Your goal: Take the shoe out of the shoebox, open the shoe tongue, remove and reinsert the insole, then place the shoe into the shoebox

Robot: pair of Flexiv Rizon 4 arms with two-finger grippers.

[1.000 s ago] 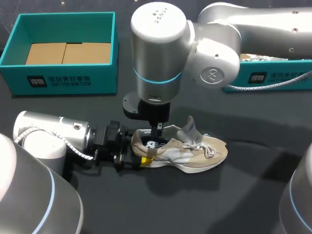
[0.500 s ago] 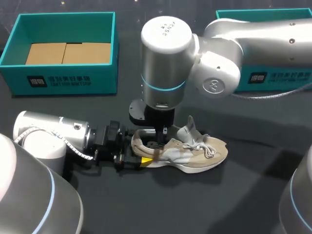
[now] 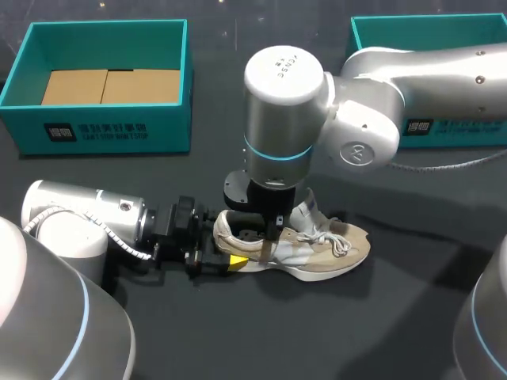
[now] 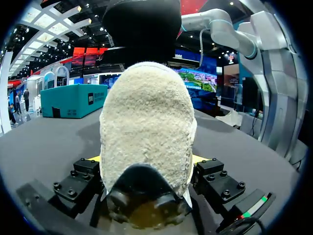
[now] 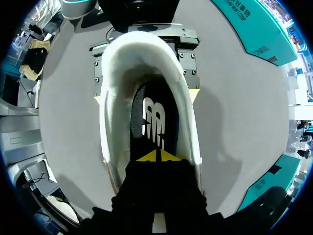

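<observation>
Dark surface, matte, taken in from above and behind.

Right arm is brought in from the far right edge. Its wrist is turned straight down over the middle of the surface. Left arm is laid low and level from the near left, pointing toward the middle.

Teal shoebox is set at the far left corner, open on top, with a brown cardboard liner lying flat inside. A second teal box is seen at the far right edge, partly hidden behind the right arm.

Shoe, beige and white, is found out of the shoebox and well apart from it. It stands on its sole near the middle of the surface, heel toward the left edge and toe toward the right. The tongue is pulled up and stands upright. White laces are draped loose over the forefoot.

Left gripper: the fleecy heel is held between the fingers, with a sliver of yellow tip pressed against each side.

Right gripper is lowered into the shoe's mouth. Its yellow tips are pressed together in one wedge, just above the insole.

Insole, black with a white mark, is seen lying inside the shoe on the heel side of the tips. Whether its edge is caught by the tips cannot be told.
</observation>
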